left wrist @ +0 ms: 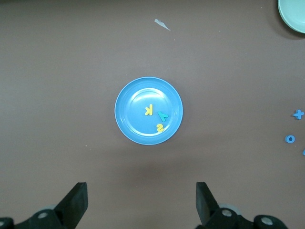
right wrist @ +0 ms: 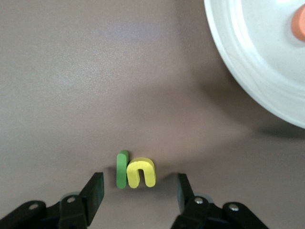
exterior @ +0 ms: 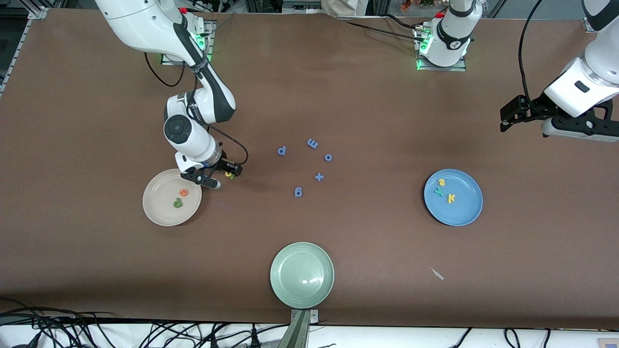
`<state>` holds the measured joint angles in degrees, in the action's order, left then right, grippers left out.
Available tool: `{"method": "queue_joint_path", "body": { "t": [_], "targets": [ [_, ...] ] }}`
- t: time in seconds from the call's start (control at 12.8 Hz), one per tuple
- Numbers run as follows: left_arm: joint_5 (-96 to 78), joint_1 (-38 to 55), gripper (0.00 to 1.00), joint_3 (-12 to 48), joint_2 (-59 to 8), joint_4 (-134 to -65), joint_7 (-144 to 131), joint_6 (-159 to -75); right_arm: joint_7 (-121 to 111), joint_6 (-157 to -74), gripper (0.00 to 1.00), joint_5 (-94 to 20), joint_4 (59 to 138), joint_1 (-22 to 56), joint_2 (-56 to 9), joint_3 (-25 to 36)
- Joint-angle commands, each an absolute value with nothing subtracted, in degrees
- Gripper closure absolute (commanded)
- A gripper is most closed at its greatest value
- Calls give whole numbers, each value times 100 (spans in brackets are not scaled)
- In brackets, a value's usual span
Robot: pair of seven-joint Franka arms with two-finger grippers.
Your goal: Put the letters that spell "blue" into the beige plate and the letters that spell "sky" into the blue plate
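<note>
We see "sky" done in the blue plate (exterior: 464,212); b and e lie in the beige plate (exterior: 157,212) (half of "blue"). Our right gripper (right wrist: 138,191) straddles the green l (right wrist: 122,169) and yellow u (right wrist: 142,172) on the table (exterior: 338,96), jaws apart and gripping nothing; the left gripper (left wrist: 141,202) waits wide open and empty.

Foam letters only — s, y, k on the blue plate (exterior: 471,212)

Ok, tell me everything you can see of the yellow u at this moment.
The yellow u is a small foam-looking letter, thick and matte, lying flat on the brown table beside the beige plate, not in it. One leg sits against the thin green l, side by side. The right pincer is over the pair with its fingers open, one on either side; neither finger appears to touch the u. In the front view the pincer partly hides it.
</note>
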<state>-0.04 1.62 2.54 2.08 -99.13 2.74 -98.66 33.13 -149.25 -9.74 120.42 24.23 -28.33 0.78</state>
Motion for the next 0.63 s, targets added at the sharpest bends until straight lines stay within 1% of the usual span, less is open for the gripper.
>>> {"method": "queue_joint_path", "body": {
  "t": [0.0,0.16,0.47,0.55],
  "targets": [
    [105,184,0,281,211,-9800,343,-9721,3331,-15012,30,-1037,12093,2417,-2839,53],
    [114,211,0,290,211,-9800,343,-9721,3331,-15038,34,-1037,12111,2443,-2839,53],
    [105,237,0,290,211,-9800,334,-9721,3331,-15073,35,-1037,12111,2452,-2856,53],
    [105,237,0,290,211,-9800,325,-9721,3322,-15073,37,-1037,12094,2452,-2856,53]
  ]
}}
